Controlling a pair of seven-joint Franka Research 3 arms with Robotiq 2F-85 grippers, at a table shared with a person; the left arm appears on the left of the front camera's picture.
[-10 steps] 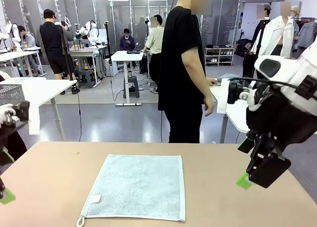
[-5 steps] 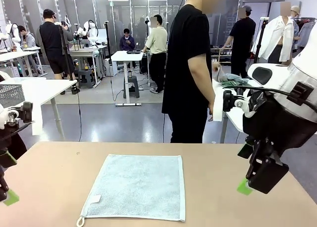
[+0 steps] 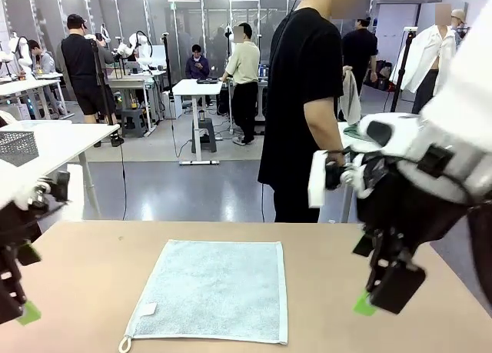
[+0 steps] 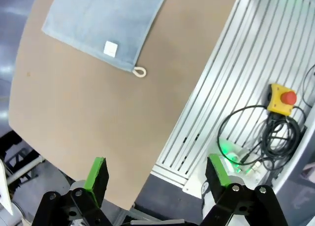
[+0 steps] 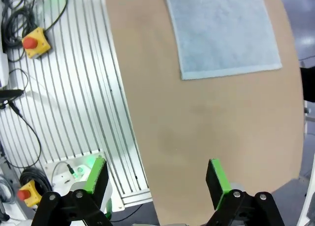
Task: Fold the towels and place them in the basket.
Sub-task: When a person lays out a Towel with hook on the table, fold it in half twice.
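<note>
I see my left fingers (image 4: 97, 176) and right fingers (image 5: 215, 177) both spread wide, holding nothing, above the table (image 3: 92, 268). The pale blue-grey towel (image 3: 211, 290) lies flat and unfolded on it, between them, well apart from either pair.

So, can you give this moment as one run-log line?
towel: flat, unfolded on table | left gripper: open, empty | right gripper: open, empty | fold: not started

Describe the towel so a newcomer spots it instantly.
Start at the tan table. Flat at its middle lies the pale blue-grey towel, unfolded. A white label and a hanging loop at its near left corner set it apart.
</note>
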